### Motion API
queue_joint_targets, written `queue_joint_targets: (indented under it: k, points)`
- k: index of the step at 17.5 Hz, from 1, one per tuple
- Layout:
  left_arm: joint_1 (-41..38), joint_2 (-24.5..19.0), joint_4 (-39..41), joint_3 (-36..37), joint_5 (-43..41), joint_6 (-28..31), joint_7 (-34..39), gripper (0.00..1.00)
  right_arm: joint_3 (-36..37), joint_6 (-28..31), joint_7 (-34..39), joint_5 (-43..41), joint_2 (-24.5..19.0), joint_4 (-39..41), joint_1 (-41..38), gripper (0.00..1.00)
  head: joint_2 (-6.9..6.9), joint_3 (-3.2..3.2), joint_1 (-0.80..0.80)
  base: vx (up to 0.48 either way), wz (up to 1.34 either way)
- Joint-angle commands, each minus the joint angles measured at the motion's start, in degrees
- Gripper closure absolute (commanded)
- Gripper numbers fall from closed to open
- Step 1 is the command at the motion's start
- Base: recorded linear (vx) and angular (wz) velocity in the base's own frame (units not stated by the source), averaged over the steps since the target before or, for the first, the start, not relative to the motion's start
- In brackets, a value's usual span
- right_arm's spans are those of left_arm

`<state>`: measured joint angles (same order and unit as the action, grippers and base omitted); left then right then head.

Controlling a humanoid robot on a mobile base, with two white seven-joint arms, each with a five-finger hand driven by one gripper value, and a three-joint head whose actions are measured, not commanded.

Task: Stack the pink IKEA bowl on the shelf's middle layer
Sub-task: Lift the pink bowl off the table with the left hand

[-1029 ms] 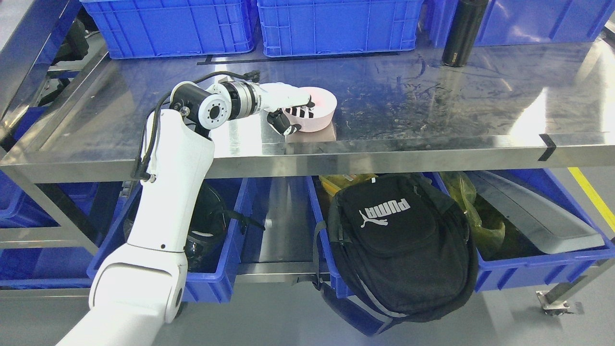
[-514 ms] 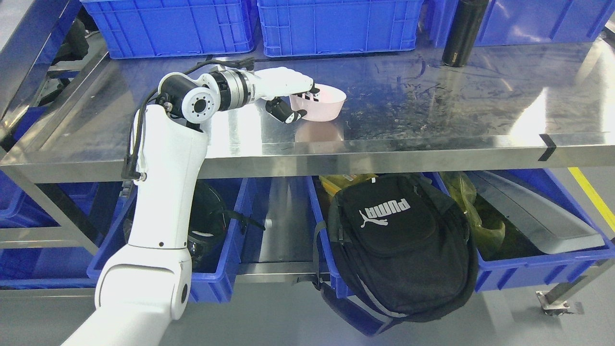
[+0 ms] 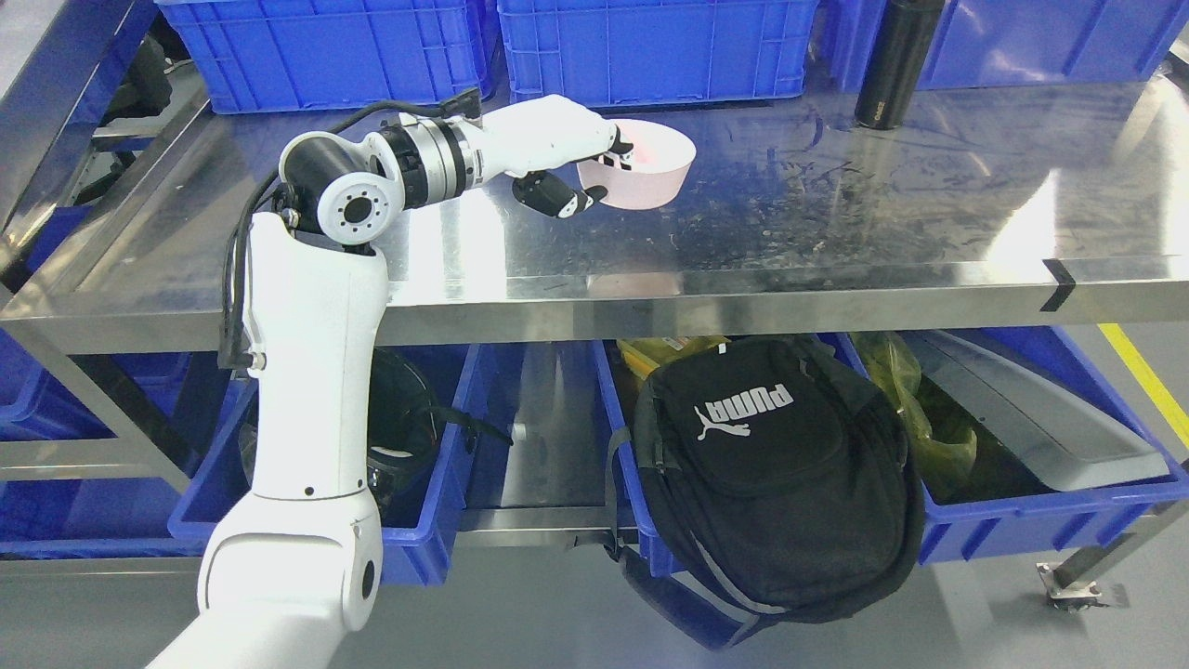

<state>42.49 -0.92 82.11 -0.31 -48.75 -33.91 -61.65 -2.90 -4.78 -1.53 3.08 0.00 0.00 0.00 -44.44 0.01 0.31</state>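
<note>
Gripping its near rim with fingers inside and thumb beneath, the pink bowl [image 3: 650, 172] is held tilted by the left hand [image 3: 557, 153] above the steel shelf [image 3: 836, 223].

My steel shelf [image 3: 762, 269] carries blue crates [image 3: 650, 51] along its back edge and a black bottle [image 3: 894, 63] near the back right corner.

Left arm only, rising from lower left, elbow bent, forearm reaching right across the front half of the shelf surface. Left hand [image 3: 562, 153] palm down, fingers [image 3: 620, 146] hooked over the near rim of pink bowl [image 3: 650, 172], thumb [image 3: 555, 195] curled beneath toward its outer wall. Wrist roughly level, bowl held clear of the surface.
</note>
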Motion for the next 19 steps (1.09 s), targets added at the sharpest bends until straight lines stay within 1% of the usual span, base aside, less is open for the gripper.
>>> queue_joint_targets:
  k: [1, 5, 9, 16, 19]
  points:
    - [-4.5, -0.1, 8.5, -2.6, 4.4, -3.5, 0.0, 0.98, 0.0, 0.0, 0.0, 0.0, 1.0, 1.0, -1.3, 0.00, 0.00, 0.00, 0.00, 0.000, 0.00]
    - [-5.6, -0.1, 8.5, -2.6, 6.6, -6.0, 0.0, 0.98, 0.0, 0.0, 0.0, 0.0, 1.0, 1.0, -1.3, 0.00, 0.00, 0.00, 0.00, 0.002, 0.02]
    - [-5.6, -0.1, 8.8, -2.6, 6.7, -6.2, 0.2, 0.98, 0.0, 0.0, 0.0, 0.0, 1.0, 1.0, -1.3, 0.00, 0.00, 0.00, 0.00, 0.004, 0.11]
    - [-5.6, -0.1, 9.0, -2.3, 6.6, -6.3, 0.3, 0.98, 0.0, 0.0, 0.0, 0.0, 1.0, 1.0, -1.3, 0.00, 0.00, 0.00, 0.00, -0.036, 0.70]
    - [-5.6, -0.1, 9.0, -2.3, 6.6, -6.2, 0.3, 0.98, 0.0, 0.0, 0.0, 0.0, 1.0, 1.0, -1.3, 0.00, 0.00, 0.00, 0.00, -0.031, 0.43]
